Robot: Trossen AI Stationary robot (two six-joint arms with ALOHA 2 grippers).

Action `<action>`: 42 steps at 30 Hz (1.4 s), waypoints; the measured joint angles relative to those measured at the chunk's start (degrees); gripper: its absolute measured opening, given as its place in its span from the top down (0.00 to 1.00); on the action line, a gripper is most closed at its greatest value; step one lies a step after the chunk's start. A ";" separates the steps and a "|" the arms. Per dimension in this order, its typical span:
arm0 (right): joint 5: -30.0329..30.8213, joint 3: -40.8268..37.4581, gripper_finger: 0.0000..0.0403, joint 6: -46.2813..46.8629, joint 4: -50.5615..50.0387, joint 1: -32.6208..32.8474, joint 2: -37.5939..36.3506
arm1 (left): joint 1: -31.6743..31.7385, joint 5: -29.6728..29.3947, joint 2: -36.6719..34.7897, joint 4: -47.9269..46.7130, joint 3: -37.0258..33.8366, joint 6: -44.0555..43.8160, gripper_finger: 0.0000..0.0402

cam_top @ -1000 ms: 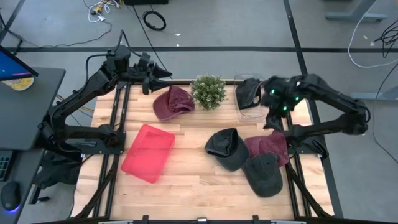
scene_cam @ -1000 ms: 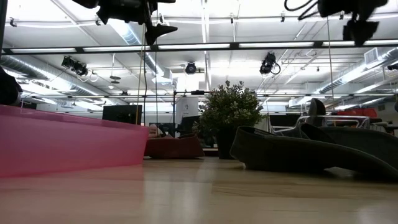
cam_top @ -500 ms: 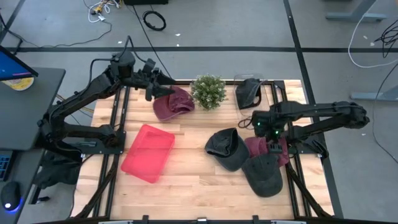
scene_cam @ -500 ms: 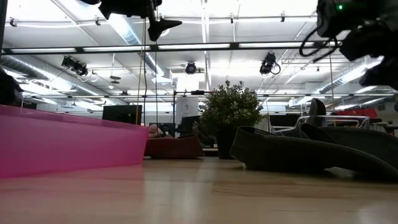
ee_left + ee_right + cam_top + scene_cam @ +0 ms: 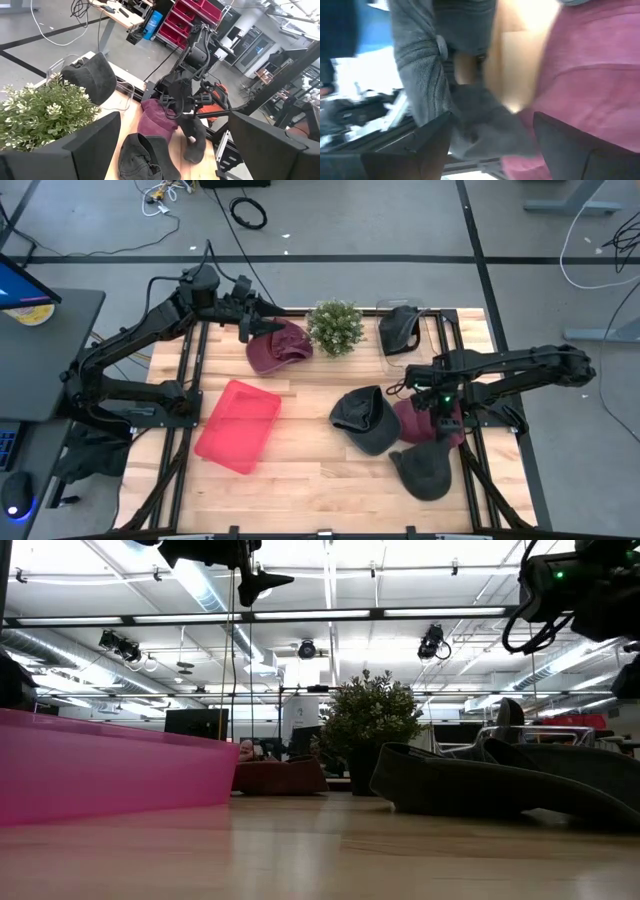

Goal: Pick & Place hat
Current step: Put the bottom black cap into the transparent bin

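Observation:
Two hats overlap at the table's right: a maroon hat [image 5: 432, 418] and, nearer the front edge, a grey hat [image 5: 425, 470]. My right gripper [image 5: 438, 406] slants down over their meeting, open, with grey cloth [image 5: 485, 127] between its fingers and maroon cloth [image 5: 590, 75] beside one. A dark hat [image 5: 364, 418] lies left of them. Another maroon hat [image 5: 277, 346] lies at the far left, with my left gripper [image 5: 266, 328] open and raised over its far edge. One more dark hat [image 5: 400, 329] sits in a clear box. My right gripper comes from above at a slant, with a fold of the grey hat's edge [image 5: 470, 107] between its spread fingers. I cannot tell whether the fingers touch it. Both hats lie on the table.
A potted plant [image 5: 335, 327] stands at the far middle. A pink tray [image 5: 238, 426] lies on the left half. The clear box [image 5: 392, 363] is at the far right. Bare wood shows along the front edge [image 5: 320, 485].
My right gripper has come from above the clear box toward the near edge and down to the overlapping hats, tipping to point more steeply down. My left gripper has swung a little toward the right, over the far-left maroon hat.

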 joint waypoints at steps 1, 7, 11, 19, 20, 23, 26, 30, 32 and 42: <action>-1.63 0.00 0.32 -0.09 0.06 -0.02 -0.09 | 0.00 -0.08 0.00 -0.01 0.00 -0.01 0.07; -3.44 0.00 0.33 -1.18 0.97 0.00 -0.25 | 0.00 -0.10 0.00 0.00 0.00 -0.03 0.07; -3.54 0.00 0.33 -1.27 1.72 0.00 -0.23 | 0.00 -0.08 0.00 0.00 0.00 -0.05 0.07; -6.86 0.00 0.31 -0.69 2.76 0.19 -0.21 | 0.00 -0.07 0.00 -0.02 -0.02 -1.51 0.07; -7.39 0.00 0.31 -0.33 2.87 0.36 -0.21 | 0.00 0.10 0.00 0.00 -0.02 -1.55 0.07; -7.59 0.02 0.30 0.36 3.18 1.78 -0.21 | 0.00 0.51 0.00 -0.01 -0.02 -2.54 0.07; -7.61 0.00 0.30 0.50 3.67 3.87 -0.21 | 0.00 0.55 0.00 -0.02 -0.02 -2.66 0.07; -8.38 0.00 0.30 2.74 5.83 7.00 -0.21 | 0.00 0.55 0.00 -0.02 -0.02 -2.68 0.07; -8.49 -0.07 0.30 4.14 7.86 8.32 -0.21 | 0.00 0.55 0.00 -0.01 -0.02 -2.68 0.07; -5.79 -4.40 0.55 13.62 17.69 11.78 -0.19 | 0.00 0.55 0.00 -0.02 -0.02 -2.68 0.07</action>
